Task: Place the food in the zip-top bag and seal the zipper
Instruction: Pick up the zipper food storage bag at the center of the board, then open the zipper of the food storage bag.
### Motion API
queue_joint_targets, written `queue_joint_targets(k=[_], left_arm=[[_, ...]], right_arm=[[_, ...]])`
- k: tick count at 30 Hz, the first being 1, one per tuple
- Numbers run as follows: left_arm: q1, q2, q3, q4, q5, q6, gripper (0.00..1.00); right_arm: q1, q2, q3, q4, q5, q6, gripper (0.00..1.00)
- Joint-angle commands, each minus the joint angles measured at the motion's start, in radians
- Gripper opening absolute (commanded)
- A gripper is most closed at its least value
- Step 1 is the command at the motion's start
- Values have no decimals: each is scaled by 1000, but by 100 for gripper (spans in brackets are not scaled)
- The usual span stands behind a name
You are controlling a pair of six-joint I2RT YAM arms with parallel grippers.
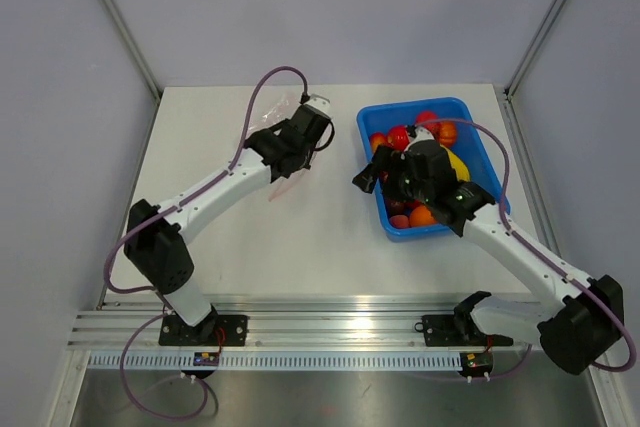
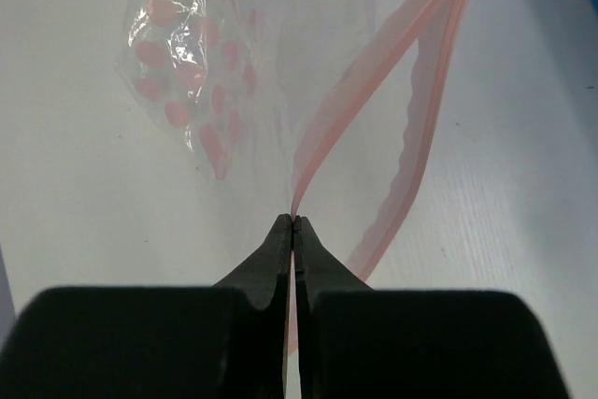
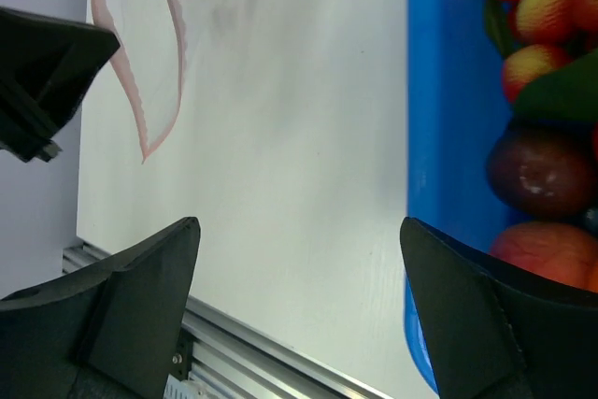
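Note:
The clear zip-top bag with pink dots lies floppy on the table at the back left. My left gripper is shut on its pink zipper strip and holds the mouth edge up; in the top view the gripper is over the bag. The food lies in the blue tray. My right gripper is open and empty, over the table at the tray's left wall; in the top view it is at that edge. Red, yellow and purple fruits show to its right. The zipper's loop shows at the upper left.
The blue tray stands at the back right of the table. An aluminium rail runs along the near edge, also seen in the right wrist view. Grey walls enclose the table on three sides. White tabletop lies between bag and tray.

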Motion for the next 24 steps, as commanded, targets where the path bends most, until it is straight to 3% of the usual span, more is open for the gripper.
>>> queue_joint_targets(k=[1, 6, 17, 20, 24], left_arm=[[17, -45, 59, -66, 157, -58, 0], [35, -59, 79, -86, 232, -85, 0], [58, -94, 105, -111, 307, -113, 0], [66, -102, 116, -119, 324, -119, 0], [74, -107, 130, -123, 360, -134, 0]], right_arm=[[62, 60, 45, 121, 23, 45, 95], [159, 174, 128, 158, 72, 52, 96], [186, 371, 219, 285, 138, 107, 97], [186, 445, 251, 318, 143, 131, 91], [191, 526, 285, 347, 137, 160, 70]])
